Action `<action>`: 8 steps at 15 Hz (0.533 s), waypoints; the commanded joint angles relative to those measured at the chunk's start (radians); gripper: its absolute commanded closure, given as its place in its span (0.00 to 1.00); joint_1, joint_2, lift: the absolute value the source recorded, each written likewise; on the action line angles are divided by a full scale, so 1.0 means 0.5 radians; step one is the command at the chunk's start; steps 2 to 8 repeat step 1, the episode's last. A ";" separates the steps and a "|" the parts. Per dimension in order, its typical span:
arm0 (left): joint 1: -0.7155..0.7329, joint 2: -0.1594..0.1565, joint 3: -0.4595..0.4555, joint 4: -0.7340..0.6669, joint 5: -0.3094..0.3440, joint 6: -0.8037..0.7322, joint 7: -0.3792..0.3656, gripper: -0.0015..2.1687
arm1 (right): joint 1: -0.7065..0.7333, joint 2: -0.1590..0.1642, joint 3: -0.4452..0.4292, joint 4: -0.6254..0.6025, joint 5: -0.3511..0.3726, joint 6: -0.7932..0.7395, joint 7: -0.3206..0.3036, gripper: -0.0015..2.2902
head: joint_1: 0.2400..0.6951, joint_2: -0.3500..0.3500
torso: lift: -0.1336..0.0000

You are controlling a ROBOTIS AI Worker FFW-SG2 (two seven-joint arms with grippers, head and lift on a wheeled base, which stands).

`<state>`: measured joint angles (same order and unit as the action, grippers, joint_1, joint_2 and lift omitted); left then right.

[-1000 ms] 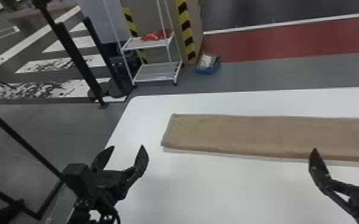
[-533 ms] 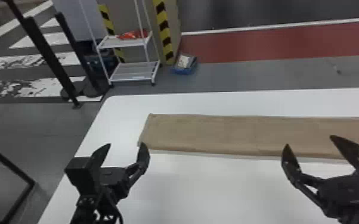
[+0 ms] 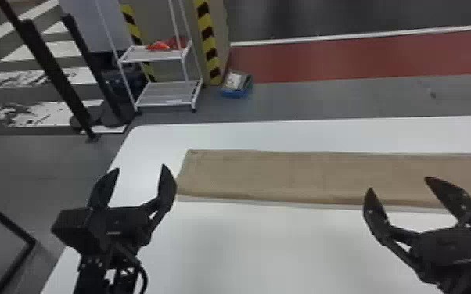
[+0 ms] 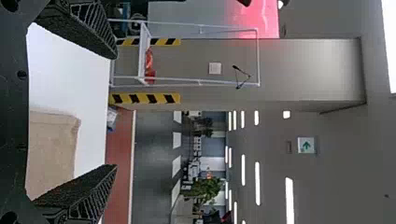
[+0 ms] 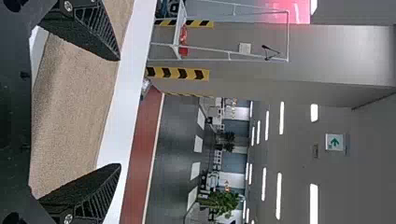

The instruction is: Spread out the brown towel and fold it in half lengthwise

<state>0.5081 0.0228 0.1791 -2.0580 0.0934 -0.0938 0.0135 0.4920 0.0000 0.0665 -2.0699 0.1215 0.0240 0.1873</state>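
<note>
A long brown towel (image 3: pixel 305 176) lies flat as a narrow strip across the white table, running to the right edge of the head view. My left gripper (image 3: pixel 139 170) stands open just off the towel's left end, its fingers empty. My right gripper (image 3: pixel 399 185) is also open and empty, by the towel's near long edge toward the right. In the left wrist view the towel (image 4: pixel 51 144) shows beyond the open left gripper (image 4: pixel 116 112). The right wrist view has the towel (image 5: pixel 74 102) behind the spread fingers of the right gripper (image 5: pixel 119 112).
The white table (image 3: pixel 270 242) has its left edge under the left arm. Past its far side stand a white wire shelf (image 3: pixel 168 94), a striped pillar and a blue box (image 3: pixel 236 84) on the floor. Black posts (image 3: pixel 51 70) rise at the far left.
The head view has drifted a little to the right, shifting table and towel across it. Both grippers remain open; the towel keeps its shape.
</note>
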 commanded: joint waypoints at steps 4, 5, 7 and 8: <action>0.005 0.010 0.041 0.005 0.019 0.008 -0.003 0.03 | 0.001 0.002 -0.013 -0.008 -0.001 0.012 0.000 0.03 | 1.00 0.81 | 0.07; 0.005 0.010 0.041 0.005 0.019 0.008 -0.003 0.03 | 0.001 0.002 -0.013 -0.008 -0.001 0.012 0.000 0.03 | 1.00 0.81 | 0.07; 0.005 0.010 0.041 0.005 0.019 0.008 -0.003 0.03 | 0.001 0.002 -0.013 -0.008 -0.001 0.012 0.000 0.03 | 1.00 0.81 | 0.07; 0.005 0.010 0.041 0.005 0.019 0.008 -0.003 0.03 | 0.001 0.002 -0.013 -0.008 -0.001 0.012 0.000 0.03 | 1.00 0.81 | 0.07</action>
